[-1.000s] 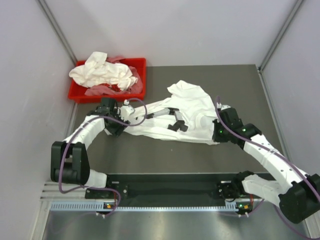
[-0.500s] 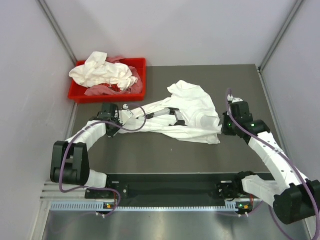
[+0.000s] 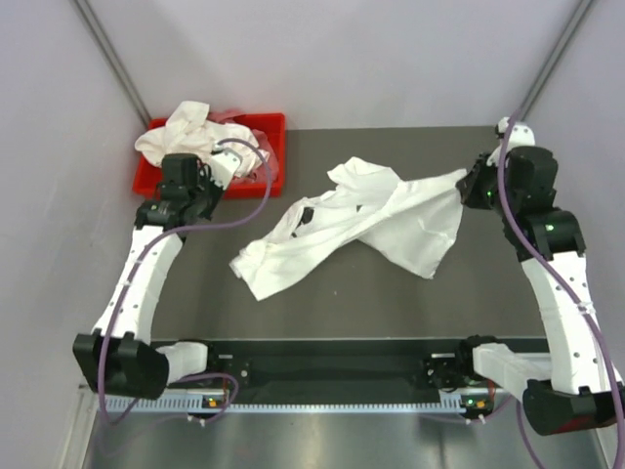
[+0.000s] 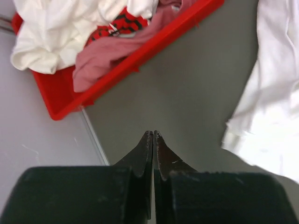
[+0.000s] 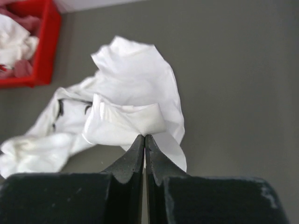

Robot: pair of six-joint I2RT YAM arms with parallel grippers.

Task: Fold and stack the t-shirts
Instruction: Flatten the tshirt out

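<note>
One white t-shirt (image 3: 361, 220) lies crumpled and stretched across the middle of the dark table (image 3: 391, 303). My right gripper (image 3: 467, 184) is shut on an edge of it at the back right, and the cloth bunches right at the closed tips (image 5: 145, 136). The same t-shirt (image 5: 135, 88) spreads away beyond them. My left gripper (image 3: 195, 203) hangs by the red bin's near corner, shut (image 4: 153, 133) with nothing between its fingers. The t-shirt's left end (image 4: 271, 93) lies apart to its right. More white t-shirts (image 3: 200, 142) are piled in the bin.
The red bin (image 3: 278, 147) stands at the back left against the wall and also holds pink cloth (image 4: 112, 56). Grey walls close in the table on the left, back and right. A black rail (image 3: 332, 366) runs along the near edge between the arm bases.
My left gripper let go of the t-shirt, shut, and swung back left toward the bin. My right gripper drew its edge of the t-shirt to the back right, stretching the cloth out.
</note>
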